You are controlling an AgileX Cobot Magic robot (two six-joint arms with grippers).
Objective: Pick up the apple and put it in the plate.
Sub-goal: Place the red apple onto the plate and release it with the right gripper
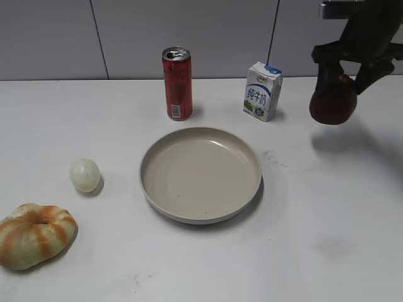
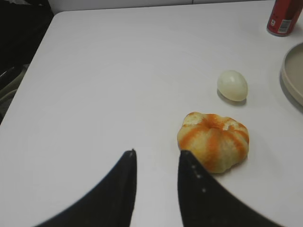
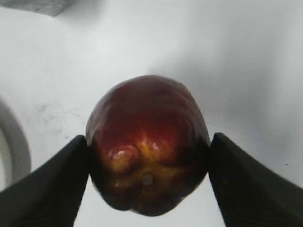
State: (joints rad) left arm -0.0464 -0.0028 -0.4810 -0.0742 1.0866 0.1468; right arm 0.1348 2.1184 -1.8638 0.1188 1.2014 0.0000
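Right gripper point(image 1: 338, 78) clamps dark maroon-red apple point(image 1: 332, 104) between both fingers, lifted off white worktop near far right edge. Large round beige shallow plate point(image 1: 200, 173) sits mid-worktop, well apart from apple. Left gripper point(image 2: 156, 156) narrowly parted, holding nothing, near front left corner.

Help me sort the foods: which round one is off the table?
The apple, dark red, held up by the right gripper. The pale ball and striped bread rest on the table.
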